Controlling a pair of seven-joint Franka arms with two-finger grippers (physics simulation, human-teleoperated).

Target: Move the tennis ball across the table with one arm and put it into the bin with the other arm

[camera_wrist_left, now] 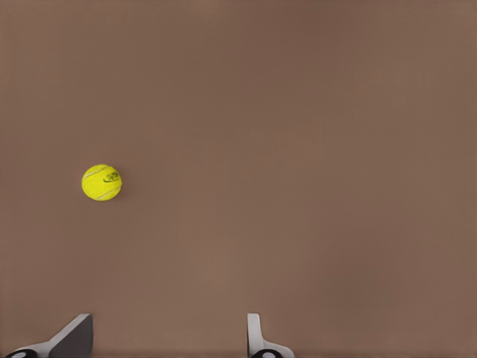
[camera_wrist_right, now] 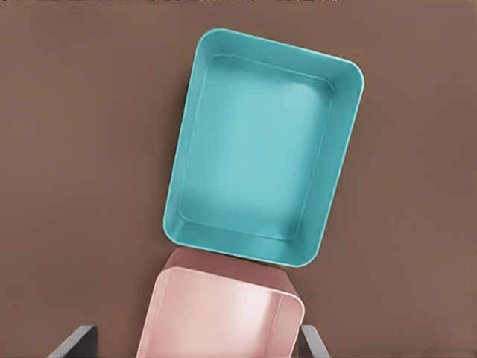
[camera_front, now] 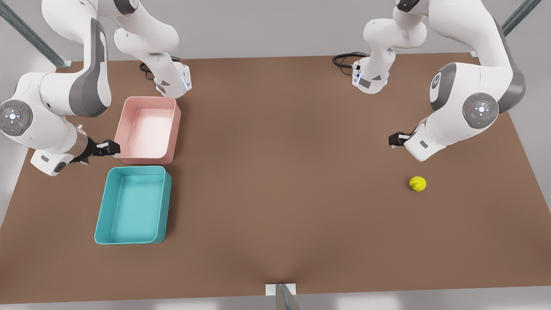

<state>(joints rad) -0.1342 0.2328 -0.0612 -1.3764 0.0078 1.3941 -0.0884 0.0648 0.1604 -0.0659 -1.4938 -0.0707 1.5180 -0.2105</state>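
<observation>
Ball (camera_front: 417, 183) resting on bare table (camera_front: 275, 181), toward the front view's right, well apart from both tubs. Not held, nothing touching it. Faint dark mark visible on its surface. Seen again in the left wrist view (camera_wrist_left: 102, 183), lying on brown tabletop (camera_wrist_left: 298, 149) ahead of the fingers and off to one side of them.

Left gripper (camera_front: 392, 140) at the front view's right, hovering above the table, near the ball but clear of it, on the far side of it from the camera. Fingers (camera_wrist_left: 74, 337) spread wide apart in the left wrist view, nothing between them.

Right gripper (camera_front: 112, 148) at the front view's left, just beside the near corner of the pink tub (camera_front: 148, 130) and above the far end of the bin (camera_front: 131, 205). Fingers (camera_wrist_right: 74, 341) apart in the right wrist view, with the pink tub (camera_wrist_right: 223, 317) below and between them; no contact evident. Nothing gripped.

Bin lying flat on the table at the front view's left, upright, interior bare. In the right wrist view the bin (camera_wrist_right: 264, 145) sits just beside the pink tub, end to end, roughly parallel to it; touching or narrowly apart not determinable.

Black cables (camera_front: 346, 58) at the far table edge beside the arm bases.
</observation>
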